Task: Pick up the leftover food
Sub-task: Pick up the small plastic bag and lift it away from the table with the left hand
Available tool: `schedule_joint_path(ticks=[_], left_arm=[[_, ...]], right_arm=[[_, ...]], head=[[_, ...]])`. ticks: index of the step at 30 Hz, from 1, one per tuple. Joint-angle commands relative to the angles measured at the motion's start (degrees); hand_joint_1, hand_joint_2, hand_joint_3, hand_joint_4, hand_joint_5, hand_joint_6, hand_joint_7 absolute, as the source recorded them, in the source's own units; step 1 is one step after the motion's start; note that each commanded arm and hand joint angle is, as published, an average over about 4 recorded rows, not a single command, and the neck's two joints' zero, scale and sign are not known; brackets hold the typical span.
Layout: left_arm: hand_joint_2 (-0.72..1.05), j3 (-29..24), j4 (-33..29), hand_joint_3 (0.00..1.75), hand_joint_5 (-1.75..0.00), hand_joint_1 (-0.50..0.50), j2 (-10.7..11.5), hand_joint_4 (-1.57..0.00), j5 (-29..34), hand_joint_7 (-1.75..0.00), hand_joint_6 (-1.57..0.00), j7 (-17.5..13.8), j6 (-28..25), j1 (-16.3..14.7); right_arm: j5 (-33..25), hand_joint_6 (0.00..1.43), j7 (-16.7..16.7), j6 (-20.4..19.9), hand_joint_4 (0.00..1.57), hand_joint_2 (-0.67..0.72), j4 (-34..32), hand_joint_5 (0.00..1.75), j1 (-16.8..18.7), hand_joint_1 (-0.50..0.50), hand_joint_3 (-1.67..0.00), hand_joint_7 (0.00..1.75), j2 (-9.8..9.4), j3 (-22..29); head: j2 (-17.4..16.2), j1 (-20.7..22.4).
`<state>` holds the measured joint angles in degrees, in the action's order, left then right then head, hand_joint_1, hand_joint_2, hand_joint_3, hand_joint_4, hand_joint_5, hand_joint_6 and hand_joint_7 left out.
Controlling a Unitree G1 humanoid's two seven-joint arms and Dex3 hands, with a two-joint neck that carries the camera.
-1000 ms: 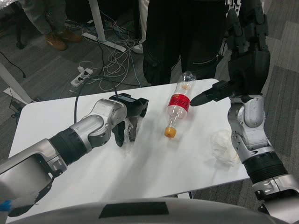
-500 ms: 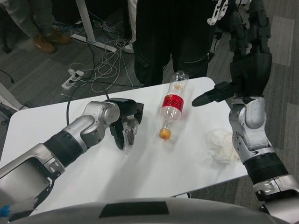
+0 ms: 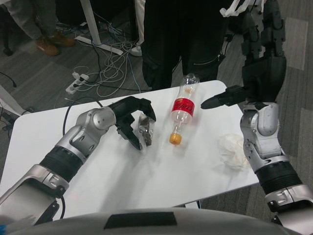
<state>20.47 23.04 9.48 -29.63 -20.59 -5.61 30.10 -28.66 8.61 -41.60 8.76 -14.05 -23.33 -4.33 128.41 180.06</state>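
The leftover food (image 3: pixel 145 131) is a small brownish piece in clear wrap, left of the table's middle. My left hand (image 3: pixel 131 121) curls around it, fingers open on either side, and it lies on the white table (image 3: pixel 161 181). My right hand (image 3: pixel 261 54) is raised high over the table's right end. Its fingers point up, its thumb sticks out to the left, and nothing shows in it.
An empty plastic bottle (image 3: pixel 183 108) with a red label and orange cap lies just right of the food. A crumpled white tissue (image 3: pixel 234 152) sits near the right edge. A person in black trousers (image 3: pixel 181 39) stands behind the table. Cables and a power strip (image 3: pixel 78 81) lie on the floor.
My left hand has turned and swung right, and its fingers are open around the wrapped food, which now sits nearer the bottle. The right hand has stayed raised.
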Motion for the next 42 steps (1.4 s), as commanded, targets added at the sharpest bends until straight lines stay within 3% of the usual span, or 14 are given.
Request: schedule_joint_path(ticks=[1,11,15,18,24,30,36,42], left_arm=[[0.69,-5.53,0.25,0.07,-1.75,-0.32,-1.86,-1.5,0.56,-0.98,-1.05,1.35,4.08,-1.84],[0.6,-15.79,-0.04,0.09,-1.75,-0.23,-7.26,-1.5,4.3,-0.91,-1.05,4.16,13.81,-3.8],[0.6,-19.22,-0.32,0.07,-1.75,-0.22,-8.78,-1.5,6.96,-0.91,-1.03,5.72,18.62,-4.28],[0.6,-21.52,-0.87,0.09,-1.75,-0.21,-9.83,-1.5,12.34,-0.91,-1.03,8.14,24.2,-5.33],[0.6,-23.02,-3.66,0.09,-1.75,-0.21,-10.1,-1.5,18.87,-0.94,-1.05,10.88,29.17,-6.94],[0.6,-23.77,-7.62,0.09,-1.75,-0.21,-9.66,-1.49,26.34,-0.98,-1.05,14.53,32.33,-8.17],[0.6,-24.34,-9.55,0.02,-1.75,-0.19,-8.78,-1.46,31.83,-1.05,-1.05,16.81,37.08,-8.39],[0.63,-25.24,-10.39,0.07,-1.75,-0.17,-8.21,-1.49,35.63,-1.05,-1.07,18.02,39.74,-9.77]], right_arm=[[-0.48,0.0,0.0,-0.67,0.0,0.22,-0.06,0.0,0.78,-0.41,0.0,0.0,-0.31,0.35],[-2.19,0.0,0.0,-0.67,0.0,0.22,-0.09,0.0,1.62,-0.4,0.0,0.0,-0.31,1.23],[-2.43,0.0,0.0,-0.67,0.0,0.23,0.0,0.0,2.03,-0.39,0.0,0.0,-0.4,1.6],[-2.43,0.0,-0.22,-0.67,0.0,0.25,0.02,0.0,2.58,-0.38,0.0,0.0,-0.47,1.86],[-1.93,0.0,-1.8,-0.37,0.0,0.22,-0.02,0.0,2.93,-0.38,0.0,0.0,-0.93,2.04],[-1.18,0.0,-5.75,2.75,0.0,0.2,-0.94,0.0,2.89,-0.36,0.0,0.0,-1.59,1.25],[0.31,0.0,-10.5,10.09,0.0,0.15,-3.18,0.0,2.41,-0.33,0.0,0.0,-2.29,0.11],[0.64,0.0,-11.31,12.29,0.0,0.09,-4.08,0.0,0.58,-0.33,0.0,0.0,-2.51,-2.13]], head=[[0.21,-0.38],[1.46,-2.83],[4.45,-4.52],[6.48,-5.04],[10.14,-5.74],[13.11,-5.84],[13.86,-5.55],[13.63,-4.86]])
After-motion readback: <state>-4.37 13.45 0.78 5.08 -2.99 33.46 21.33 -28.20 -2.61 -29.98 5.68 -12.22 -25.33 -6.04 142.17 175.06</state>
